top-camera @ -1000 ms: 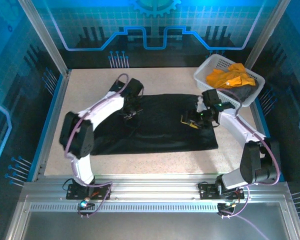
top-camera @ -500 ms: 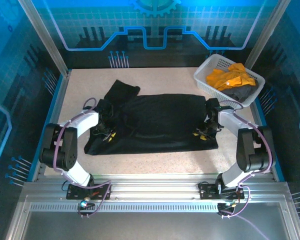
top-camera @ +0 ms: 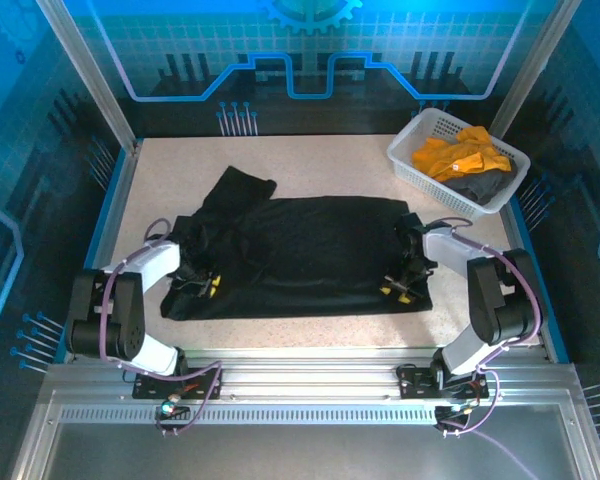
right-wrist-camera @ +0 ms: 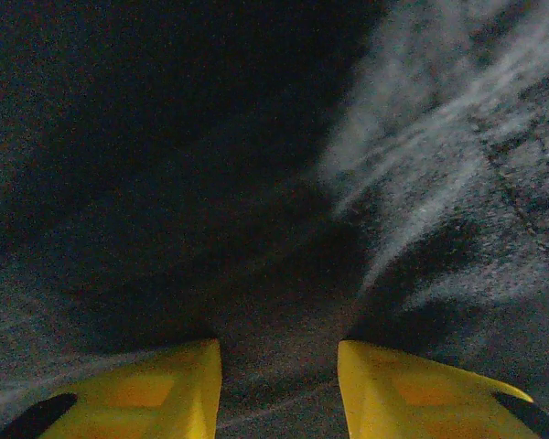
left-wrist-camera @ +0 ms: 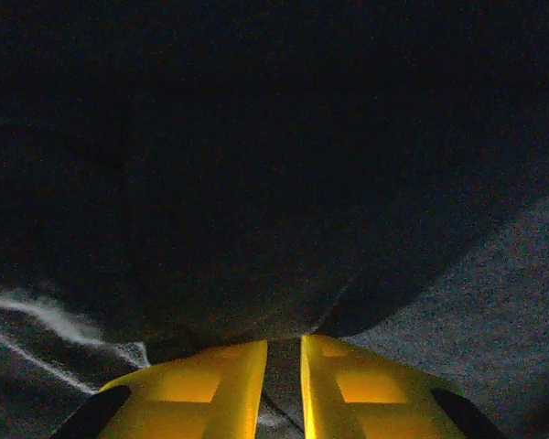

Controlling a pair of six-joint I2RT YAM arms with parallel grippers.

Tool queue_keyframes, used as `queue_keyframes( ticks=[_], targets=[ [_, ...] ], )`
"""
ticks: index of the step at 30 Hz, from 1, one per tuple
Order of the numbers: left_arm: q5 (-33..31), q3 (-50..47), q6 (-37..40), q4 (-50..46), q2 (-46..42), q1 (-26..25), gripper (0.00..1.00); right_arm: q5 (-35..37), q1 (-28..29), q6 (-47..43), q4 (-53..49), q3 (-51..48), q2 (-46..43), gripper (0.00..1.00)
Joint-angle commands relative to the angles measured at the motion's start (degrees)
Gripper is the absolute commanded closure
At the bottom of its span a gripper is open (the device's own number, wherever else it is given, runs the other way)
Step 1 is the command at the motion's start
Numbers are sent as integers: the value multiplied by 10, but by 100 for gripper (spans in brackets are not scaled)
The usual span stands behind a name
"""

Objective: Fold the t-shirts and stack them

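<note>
Black t-shirt (top-camera: 310, 250): lay flat in a broad band across the middle of the table (top-camera: 170, 165), its long side running left to right. A loose flap at its left end pointed toward the table's far edge.
Shirt's near edge: ran roughly parallel to the table's near edge, with a strip of bare tabletop between them.
Left gripper (top-camera: 206, 287): sat low on the shirt's near-left corner. In the left wrist view the yellow fingers (left-wrist-camera: 210, 384) were drawn almost together, with black cloth that bulged just beyond their tips.
Right gripper (top-camera: 395, 291): sat low on the shirt's near-right corner. In the right wrist view the yellow fingers (right-wrist-camera: 156, 389) stood apart with a hump of dark cloth between them. I could not tell whether they gripped it or merely straddled it, and that view was streaked with blur.
Arms: both were folded back tight, with elbows out toward the table's left and right edges.
Orange-yellow t-shirt (top-camera: 460, 155): lay crumpled on top inside the basket.
Dark grey t-shirt (top-camera: 480, 187): was bunched in the basket's near-right part, touching the orange-yellow one.
Basket (top-camera: 427, 184): a white lattice basket at the table's far-right corner, set at an angle and only a little apart from the black shirt.
</note>
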Motion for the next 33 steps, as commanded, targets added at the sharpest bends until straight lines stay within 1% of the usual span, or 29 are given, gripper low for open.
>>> queue_keyframes(
  ticks=[1, 3, 5, 7, 8, 10, 12, 13, 15, 16, 18, 21, 22, 26, 30, 33],
  targets=[
    [-24, -36, 16, -65, -7, 42, 79, -23, 25, 41, -38, -22, -9, 60],
    [-32, -31, 30, -76, -17, 65, 79, -36, 42, 58, -39, -25, -21, 60],
    [-48, -9, 40, -91, -25, 76, 78, -44, 50, 68, -40, -21, -34, 60],
    [-69, 36, 50, -104, -27, 70, 74, -37, 49, 62, -36, -2, -49, 58],
    [-83, 68, 50, -110, -24, 60, 72, -31, 48, 47, -27, 12, -56, 57],
    [-107, 131, 58, -104, -5, 35, 66, -46, 46, -2, 16, 49, -65, 51],
    [-122, 219, 86, -95, 41, 11, 61, -80, 43, -61, 81, 82, -67, 47],
    [-124, 260, 102, -98, 70, 6, 59, -92, 41, -86, 102, 98, -64, 45],
    [-123, 359, 137, -103, 138, 5, 50, -124, 34, -134, 132, 148, -42, 43],
    [-126, 396, 153, -103, 166, 6, 47, -133, 30, -147, 133, 174, -27, 43],
    [-128, 480, 190, -83, 227, 7, 44, -139, 23, -169, 123, 238, 8, 43],
    [-140, 585, 223, -66, 312, 8, 43, -132, 14, -176, 100, 314, 44, 44],
    [-141, 605, 227, -55, 333, 10, 43, -134, 12, -172, 98, 325, 51, 44],
    [-145, 711, 237, -33, 435, 21, 44, -136, 10, -151, 99, 346, 57, 44],
    [-153, 789, 259, 5, 511, 24, 44, -130, 8, -137, 97, 327, 37, 44],
    [-174, 846, 272, 2, 561, 24, 45, -123, 3, -130, 93, 302, 14, 44]
  ],
)
